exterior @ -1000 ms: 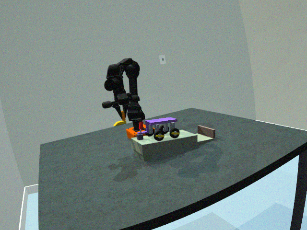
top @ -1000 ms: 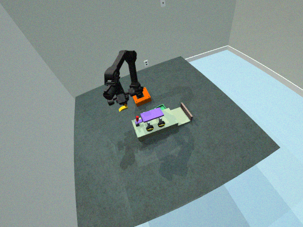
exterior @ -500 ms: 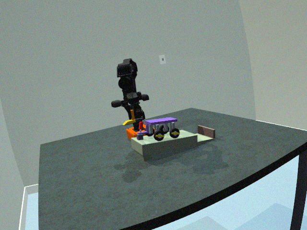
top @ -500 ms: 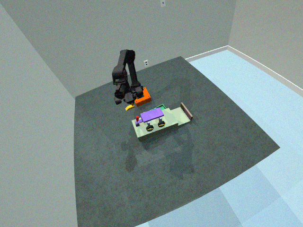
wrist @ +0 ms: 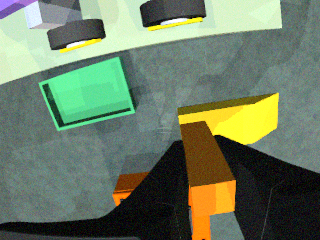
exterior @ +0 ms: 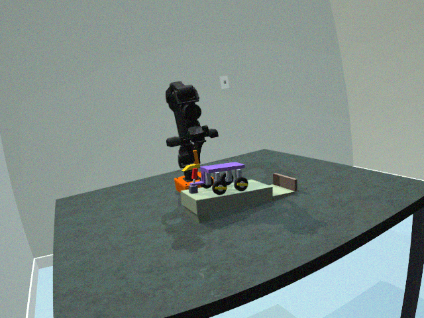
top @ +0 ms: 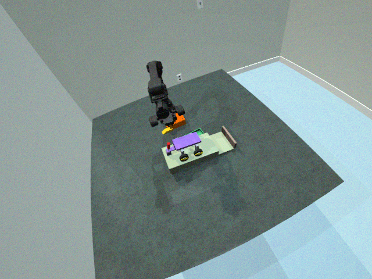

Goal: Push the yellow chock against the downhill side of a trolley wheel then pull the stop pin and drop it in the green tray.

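My gripper [top: 168, 124] [exterior: 195, 154] [wrist: 198, 146] is shut on the orange handle [wrist: 206, 156] of the yellow chock [top: 167, 129] [exterior: 190, 167] [wrist: 248, 118] and holds it in the air behind the ramp's uphill end. The purple-decked trolley [top: 186, 140] [exterior: 222, 167] stands on the pale green ramp [top: 177, 163] [exterior: 229, 201] [wrist: 220, 7]. The red-headed stop pin [top: 168, 145] [exterior: 194, 174] stands at its uphill end. Two of its black wheels [wrist: 76, 34] [wrist: 174, 10] show in the wrist view. The green tray [top: 196, 131] [wrist: 87, 94] lies on the table behind the ramp.
A brown end board [top: 229, 136] [exterior: 285, 181] stands at the ramp's low end. The arm's orange base block [top: 180, 120] [exterior: 180, 185] [wrist: 130, 183] sits close behind the ramp. All of it stands on a dark table [top: 240, 180] [exterior: 136, 256].
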Robot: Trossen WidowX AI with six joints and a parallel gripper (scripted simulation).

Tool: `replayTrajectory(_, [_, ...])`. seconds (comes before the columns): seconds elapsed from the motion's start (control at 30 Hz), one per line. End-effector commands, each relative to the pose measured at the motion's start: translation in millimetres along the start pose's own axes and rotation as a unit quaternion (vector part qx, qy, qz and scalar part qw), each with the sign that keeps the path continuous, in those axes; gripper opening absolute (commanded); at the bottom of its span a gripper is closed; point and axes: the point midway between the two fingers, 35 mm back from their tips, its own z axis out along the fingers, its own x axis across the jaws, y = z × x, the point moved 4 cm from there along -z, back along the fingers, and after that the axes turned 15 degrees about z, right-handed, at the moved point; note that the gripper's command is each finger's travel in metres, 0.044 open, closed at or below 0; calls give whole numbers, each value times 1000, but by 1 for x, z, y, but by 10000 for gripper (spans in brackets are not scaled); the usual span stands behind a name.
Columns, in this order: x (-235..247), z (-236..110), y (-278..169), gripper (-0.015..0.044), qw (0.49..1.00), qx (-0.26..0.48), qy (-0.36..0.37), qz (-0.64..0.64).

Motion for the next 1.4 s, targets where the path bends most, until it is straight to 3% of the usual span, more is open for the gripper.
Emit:
replayTrajectory(0.0, [11, 1, 0, 0, 1000, -1, -2, 1])
replayTrajectory(1.37, [158, 11, -7, 0, 1000, 0, 6, 2])
